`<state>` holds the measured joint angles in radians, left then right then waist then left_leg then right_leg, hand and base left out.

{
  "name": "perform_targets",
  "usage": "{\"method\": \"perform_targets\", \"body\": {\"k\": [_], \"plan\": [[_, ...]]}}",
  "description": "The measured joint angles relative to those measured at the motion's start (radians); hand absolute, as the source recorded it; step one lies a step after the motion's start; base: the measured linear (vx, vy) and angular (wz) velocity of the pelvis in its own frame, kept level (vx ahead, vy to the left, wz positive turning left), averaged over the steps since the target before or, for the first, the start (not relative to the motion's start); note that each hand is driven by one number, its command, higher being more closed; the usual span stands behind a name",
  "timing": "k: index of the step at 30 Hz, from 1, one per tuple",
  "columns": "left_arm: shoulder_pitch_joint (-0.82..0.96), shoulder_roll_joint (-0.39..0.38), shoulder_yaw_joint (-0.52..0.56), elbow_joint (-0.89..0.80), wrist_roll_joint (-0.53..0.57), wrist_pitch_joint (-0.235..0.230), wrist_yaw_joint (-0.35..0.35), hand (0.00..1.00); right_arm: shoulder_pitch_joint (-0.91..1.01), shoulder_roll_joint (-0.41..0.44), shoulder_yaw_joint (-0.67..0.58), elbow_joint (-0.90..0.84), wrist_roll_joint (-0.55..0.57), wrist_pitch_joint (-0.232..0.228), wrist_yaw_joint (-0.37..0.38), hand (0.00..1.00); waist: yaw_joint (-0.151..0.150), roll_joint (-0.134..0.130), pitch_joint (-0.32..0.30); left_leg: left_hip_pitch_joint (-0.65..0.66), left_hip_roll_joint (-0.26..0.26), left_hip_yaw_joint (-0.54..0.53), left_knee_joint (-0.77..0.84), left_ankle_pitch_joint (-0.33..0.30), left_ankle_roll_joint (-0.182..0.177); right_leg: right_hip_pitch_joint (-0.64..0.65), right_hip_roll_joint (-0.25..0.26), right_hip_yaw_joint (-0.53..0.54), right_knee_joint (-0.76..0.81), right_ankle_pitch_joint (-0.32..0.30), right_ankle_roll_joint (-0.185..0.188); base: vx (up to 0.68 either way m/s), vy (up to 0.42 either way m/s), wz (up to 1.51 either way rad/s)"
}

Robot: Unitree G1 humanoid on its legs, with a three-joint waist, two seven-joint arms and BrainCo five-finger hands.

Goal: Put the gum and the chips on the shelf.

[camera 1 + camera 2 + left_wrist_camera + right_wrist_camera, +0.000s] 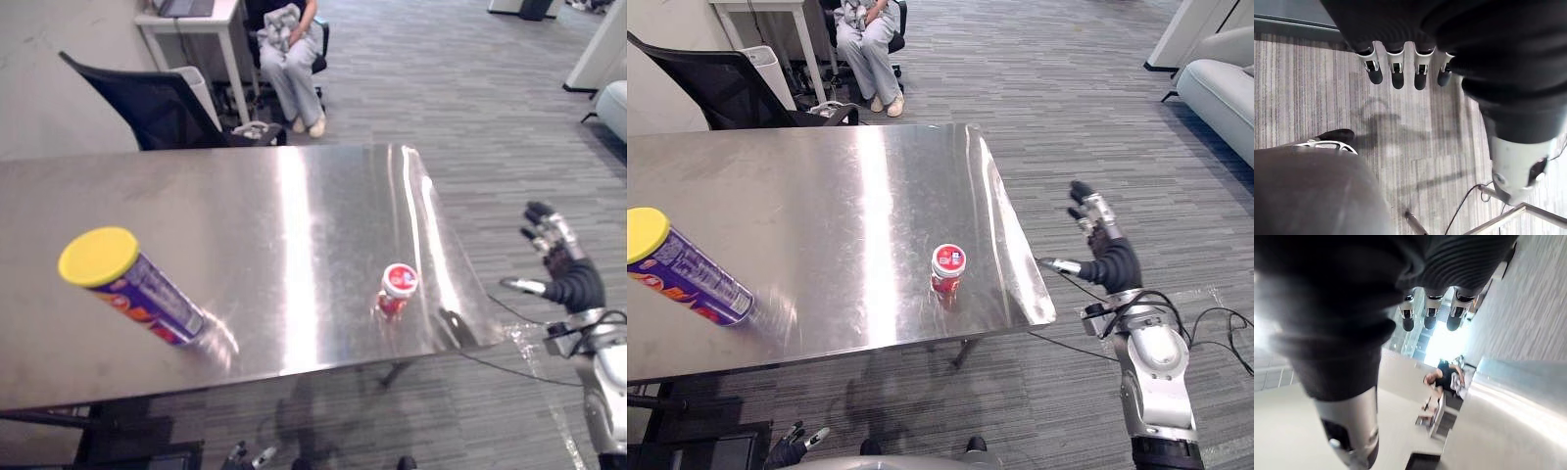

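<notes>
Grey striped carpet [1068, 98] all round, open office floor. Steel table [294, 225] runs across the near ground, top bright with glare, its right front corner bent slightly down.

Chips can [137, 289]: purple tube, yellow lid [98, 257]. Stands on the table at the robot's left, close to the near edge, base on the steel, top leaning out to the left in the head views. Nothing touches it.

Gum tub [397, 291]: small, red and white, upright on the table near the right front corner, just in from the near edge. Well apart from the chips can. Nothing touches it.

Right hand [1097, 233]: raised off the table's right side, over the carpet, level with the gum tub but clear of the table edge. Fingers [1430, 318] straight and spread, thumb held out toward the table. Empty.

Left hand [1397, 76]: low, below the near edge of the table, over the carpet. Its fingers hang loose in a row, uncurled, nothing between them.

Beyond the far edge of the table: a black office chair [157, 108] pushed close to the left half. Further back, a white desk [196, 24], and a person [289, 59] seated beside it in light grey trousers, holding a grey bundle in the lap. Pale sofa [1225, 98] at the far right.
</notes>
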<state>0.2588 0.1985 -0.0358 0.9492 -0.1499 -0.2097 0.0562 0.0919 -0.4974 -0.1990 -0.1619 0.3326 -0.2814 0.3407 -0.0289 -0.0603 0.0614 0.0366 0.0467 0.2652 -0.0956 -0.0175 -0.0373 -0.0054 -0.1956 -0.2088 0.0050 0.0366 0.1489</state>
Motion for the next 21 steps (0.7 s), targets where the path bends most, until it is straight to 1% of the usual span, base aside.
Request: {"method": "perform_targets", "body": {"k": [1,2,4,6,7,9,15,20,21], "plan": [[0.000,0.002,-0.002,0.002,-0.001,0.000,0.000,0.00,0.010,0.000,0.024,-0.016,0.000,0.015,0.026,0.00,0.001,-0.001,-0.001,0.001,-0.003,0.001,0.000,-0.001,-0.001,0.000,-0.003,-0.002,0.000,0.000,0.000,-0.05,0.006,-0.05],[0.001,0.002,-0.004,0.004,-0.001,0.000,0.000,0.00,0.017,0.000,0.035,-0.027,0.000,0.018,0.041,0.00,0.002,-0.002,-0.001,0.001,-0.004,0.001,0.000,-0.002,-0.001,0.000,-0.004,-0.002,0.000,-0.001,0.000,-0.07,0.001,-0.06],[0.001,0.003,-0.007,0.008,-0.001,0.000,0.000,0.00,0.033,-0.001,0.069,-0.061,0.000,0.021,0.094,0.00,0.002,-0.002,-0.001,0.001,-0.011,0.006,0.000,-0.003,-0.003,-0.005,-0.009,-0.003,-0.001,-0.006,0.000,-0.08,-0.010,-0.10],[0.001,0.007,-0.011,0.011,-0.001,0.000,0.000,0.00,0.033,-0.014,0.096,-0.068,0.001,0.021,0.132,0.00,0.002,-0.006,-0.004,0.001,-0.022,0.014,0.000,-0.002,-0.002,-0.007,-0.020,-0.006,-0.001,-0.034,0.004,-0.07,-0.023,-0.11],[0.001,0.008,-0.016,0.013,-0.001,0.000,0.000,0.00,0.033,-0.019,0.104,-0.068,0.002,0.022,0.138,0.00,0.002,-0.006,-0.004,0.001,-0.023,0.017,-0.001,-0.001,-0.001,-0.008,-0.022,-0.008,0.000,-0.042,0.010,-0.06,-0.038,-0.08],[-0.001,0.008,-0.029,0.038,-0.002,-0.006,-0.001,0.00,0.034,-0.042,0.141,-0.067,0.015,0.030,0.151,0.00,0.000,0.003,-0.010,0.003,-0.022,0.017,-0.001,0.010,0.004,-0.011,-0.016,-0.010,0.005,-0.047,0.004,-0.04,-0.040,-0.02],[0.000,0.013,-0.040,0.046,-0.002,-0.008,-0.005,0.00,0.028,-0.049,0.206,-0.062,0.020,0.031,0.147,0.00,0.002,0.001,-0.012,-0.001,-0.014,-0.004,-0.001,0.020,0.002,-0.008,-0.008,-0.027,0.008,-0.050,0.002,-0.01,-0.035,0.09],[0.001,0.026,-0.061,0.047,-0.002,-0.008,-0.015,0.00,0.003,-0.048,0.248,-0.035,0.016,0.028,0.077,0.00,0.004,-0.006,-0.016,-0.002,-0.019,-0.010,-0.001,0.021,0.005,-0.003,-0.010,-0.032,0.005,-0.049,0.002,0.00,-0.003,0.02],[0.001,0.027,-0.063,0.047,-0.002,-0.008,-0.015,0.00,-0.002,-0.047,0.248,-0.022,0.009,0.027,0.072,0.00,0.004,-0.007,-0.017,-0.002,-0.020,-0.012,-0.001,0.022,0.005,-0.002,-0.010,-0.034,0.004,-0.048,0.002,0.01,-0.012,0.07]]}}
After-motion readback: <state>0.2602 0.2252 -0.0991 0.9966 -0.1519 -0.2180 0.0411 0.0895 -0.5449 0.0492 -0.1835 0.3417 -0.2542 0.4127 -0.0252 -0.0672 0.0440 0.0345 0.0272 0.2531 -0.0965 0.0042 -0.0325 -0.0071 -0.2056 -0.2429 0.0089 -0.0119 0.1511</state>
